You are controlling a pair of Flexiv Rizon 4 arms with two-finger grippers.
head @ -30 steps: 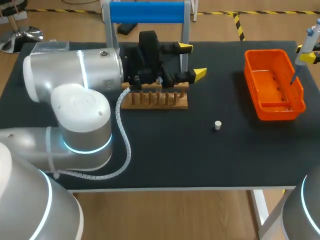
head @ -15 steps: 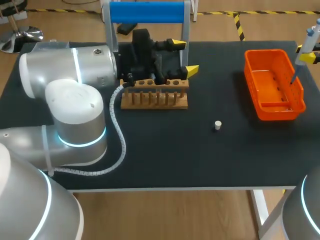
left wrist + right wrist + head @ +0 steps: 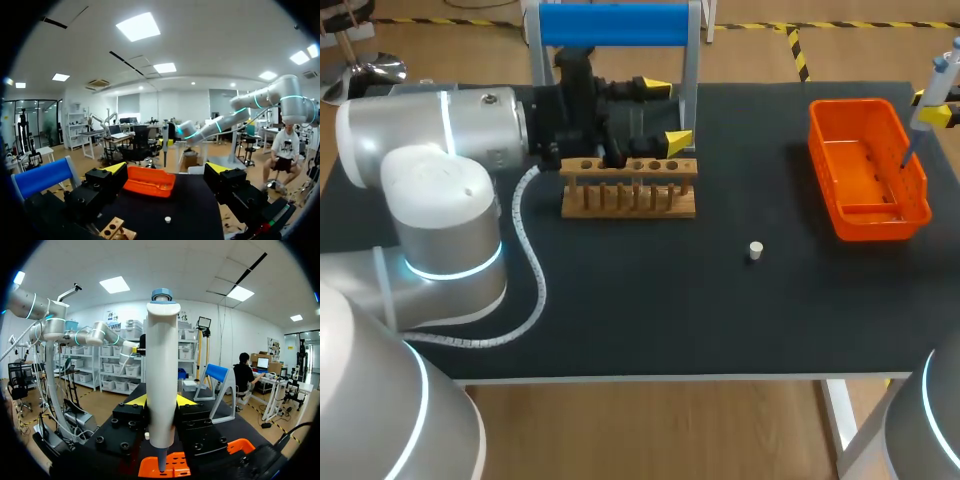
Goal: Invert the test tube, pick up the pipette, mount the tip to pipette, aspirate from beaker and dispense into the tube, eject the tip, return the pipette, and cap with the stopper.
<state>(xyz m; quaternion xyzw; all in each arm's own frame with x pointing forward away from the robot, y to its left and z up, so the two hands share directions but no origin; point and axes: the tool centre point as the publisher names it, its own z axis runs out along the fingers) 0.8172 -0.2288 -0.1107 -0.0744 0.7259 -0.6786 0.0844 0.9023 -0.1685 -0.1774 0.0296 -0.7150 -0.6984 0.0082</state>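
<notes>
My left gripper hangs open just behind the wooden tube rack, with nothing between its fingers. From the left wrist view, the left gripper points across the table at the orange tray, with a corner of the rack under it. A small white stopper lies on the black mat to the right of the rack. At the table's right edge, my right gripper is shut on the white pipette, holding it upright over the orange tray. In the head view the pipette stands above the tray's right side.
The orange tray sits at the right of the black mat. A metal stand with a blue top bar rises behind the rack, close to my left gripper. The left arm's bulky joints cover the mat's left side.
My left arm has drawn back to the left, carrying its open gripper leftward and a little farther back over the rack. The right arm and pipette have not moved.
</notes>
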